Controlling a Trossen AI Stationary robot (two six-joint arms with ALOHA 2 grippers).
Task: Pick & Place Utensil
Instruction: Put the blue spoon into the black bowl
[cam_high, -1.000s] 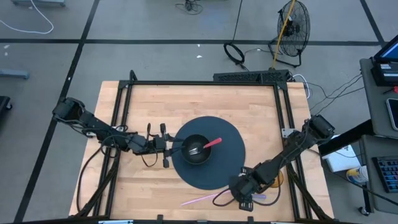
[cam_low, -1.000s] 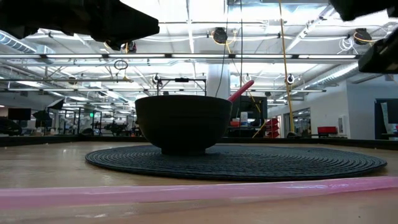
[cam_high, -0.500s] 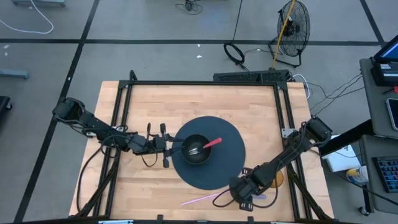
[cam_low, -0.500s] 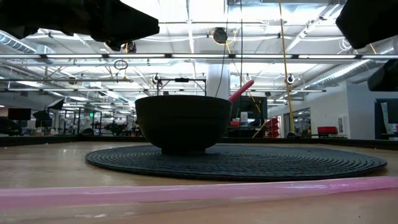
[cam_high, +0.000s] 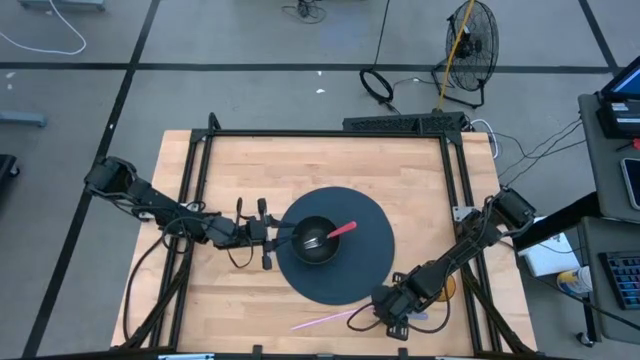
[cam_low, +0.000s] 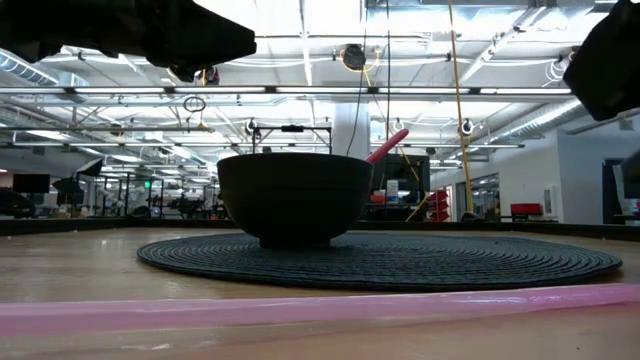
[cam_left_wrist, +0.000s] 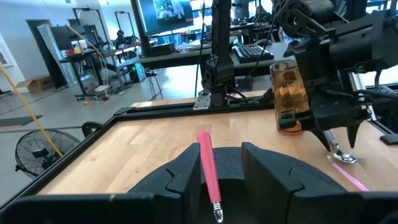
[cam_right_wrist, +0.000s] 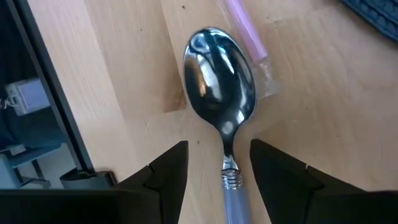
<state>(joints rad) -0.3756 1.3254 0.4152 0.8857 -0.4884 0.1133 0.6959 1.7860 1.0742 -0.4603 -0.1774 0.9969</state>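
Observation:
A black bowl (cam_high: 305, 228) stands on a round dark mat (cam_high: 370, 260) in the middle of the table. A pink-handled utensil (cam_high: 342, 229) leans in it, handle over the right rim. My left gripper (cam_high: 283, 240) hovers part open well above the bowl's left rim. A metal spoon (cam_right_wrist: 219, 87) with a pale lilac handle lies flat on the wood near the table's near right corner. My right gripper (cam_right_wrist: 219, 146) points steeply down over it, open. Its fingers stand on either side of the spoon's neck without touching it.
A long pink utensil (cam_high: 320, 322) lies along the near edge, its end beside the spoon's bowl (cam_right_wrist: 245, 31). An amber cup (cam_left_wrist: 289, 96) stands by the right arm. A black frame (cam_high: 455, 170) borders the table. Bare wood lies to the far side of the mat.
My right gripper has sunk toward the spoon at the near right. The spoon, the bowl and my left gripper have stayed where they were.

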